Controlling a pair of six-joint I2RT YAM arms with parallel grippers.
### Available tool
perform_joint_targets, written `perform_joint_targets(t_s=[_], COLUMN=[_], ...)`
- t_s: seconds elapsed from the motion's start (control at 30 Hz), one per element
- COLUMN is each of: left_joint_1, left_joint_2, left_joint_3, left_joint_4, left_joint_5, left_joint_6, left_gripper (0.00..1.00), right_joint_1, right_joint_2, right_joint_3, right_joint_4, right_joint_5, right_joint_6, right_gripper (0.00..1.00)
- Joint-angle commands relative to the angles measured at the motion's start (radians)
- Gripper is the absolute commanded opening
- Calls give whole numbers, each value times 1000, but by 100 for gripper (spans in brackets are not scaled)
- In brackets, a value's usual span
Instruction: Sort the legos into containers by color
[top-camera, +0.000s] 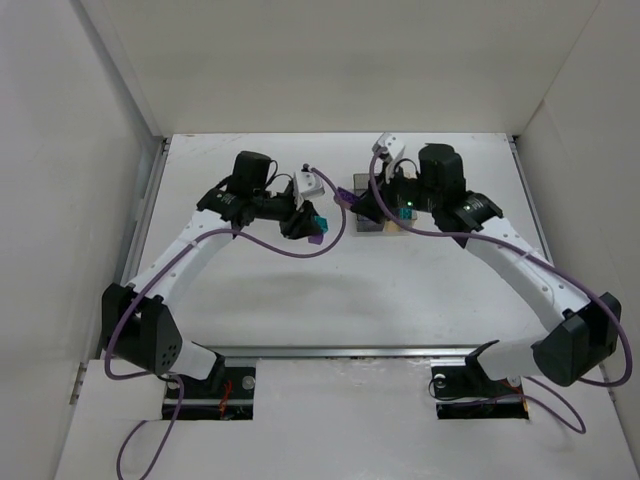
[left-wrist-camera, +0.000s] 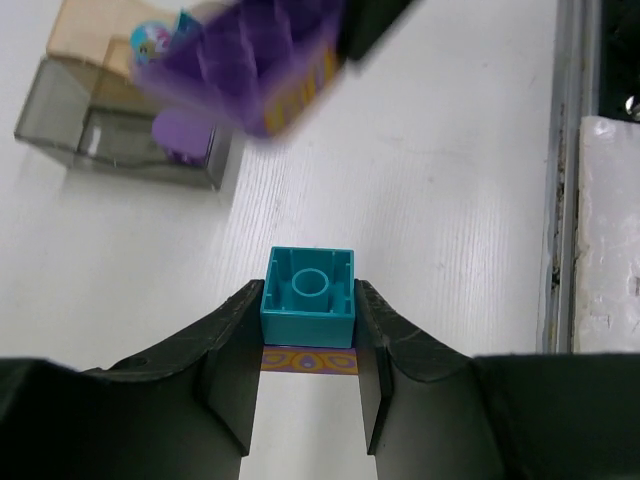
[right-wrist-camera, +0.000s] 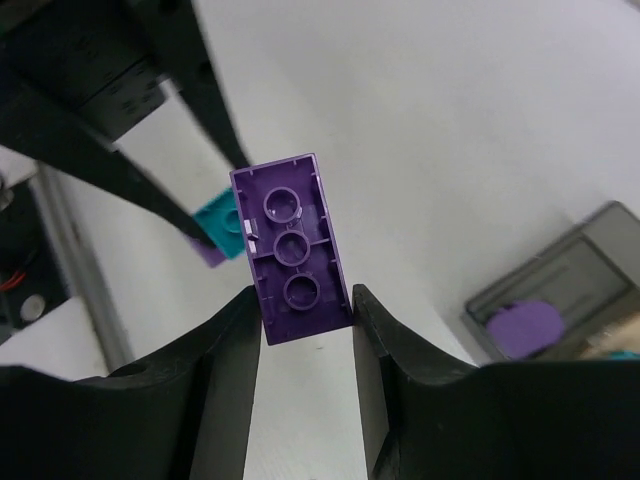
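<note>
White links, black joints; left gripper and right gripper matte black; 2 purple cables.

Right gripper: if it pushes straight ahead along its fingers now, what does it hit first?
Probably the teal brick held in the left gripper, which sits just past the far end of the purple brick that the right gripper holds. The gap between them is unclear.

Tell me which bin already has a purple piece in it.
The smoky grey bin: a purple piece lies on its floor. The amber bin joined to it holds a teal piece instead.
</note>
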Motion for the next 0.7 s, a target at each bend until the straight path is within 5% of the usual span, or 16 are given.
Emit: perform_joint_targets(t_s=[0.0,0.27,0.47,0.67], left_joint_1=[25,25,25,25], left_joint_2=[-7,2,12,12], left_joint_3=[-26,-26,-26,-15], left_joint_4=[-68,-68,36,56], left_joint_5=[-60,-95,-258,-330], left_joint_6=[5,-4,-151,-171], left_gripper=[0,0,0,0], right_joint_1=[-49,-58,-80,-89], right_joint_2=[-49,23,272,379], right_joint_3=[48,50,171,231], right_joint_4=[93,93,-28,38], right_joint_5=[87,245,504,520], right_joint_6=[55,105,375,466], right_gripper=[0,0,0,0])
